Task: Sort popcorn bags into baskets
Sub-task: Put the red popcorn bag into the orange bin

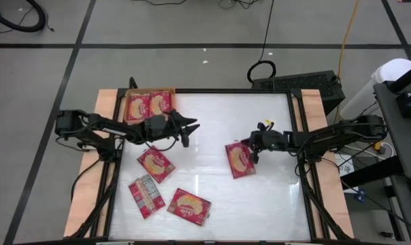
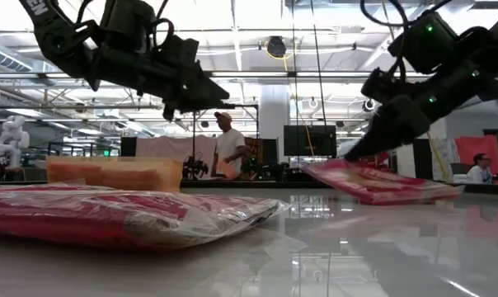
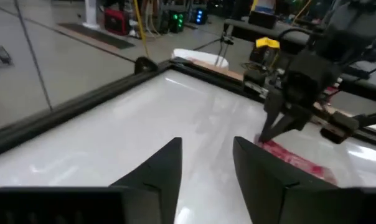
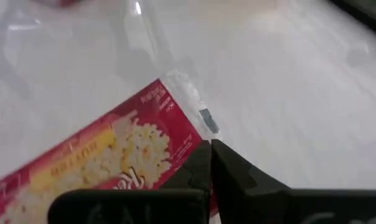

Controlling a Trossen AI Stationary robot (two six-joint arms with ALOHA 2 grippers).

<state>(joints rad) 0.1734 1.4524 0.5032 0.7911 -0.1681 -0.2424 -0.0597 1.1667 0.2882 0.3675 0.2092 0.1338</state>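
The right tool [image 1: 251,148] sits at the right-centre of the counter [image 1: 212,119], its fingers pressed together on the edge of a popcorn bag [image 1: 239,160]. The low view shows that packet lifted at the pinched end and sloping down toward the counter, so it is partly raised, not yet carried. The left tool [image 1: 192,128] hovers left of centre with its fingers spread and nothing between them, just right of the orange basket [image 1: 149,105] at the far left corner.

The packets look light, flat and film-wrapped. The wrapper is glossy and probably slippery, and the near bag in the low view sags and bulges softly, so it likely flexes rather than holding stiff. A pinch on a short edge or the crimped seam seems the sensible hold, since a flat bag on a smooth counter offers little else; the bag may droop or swing from one corner.

Counted in the high view: six popcorn bags in all. Two lie side by side in the basket, three lie loose at the near left of the counter, and one is in the right tool. There is one basket.
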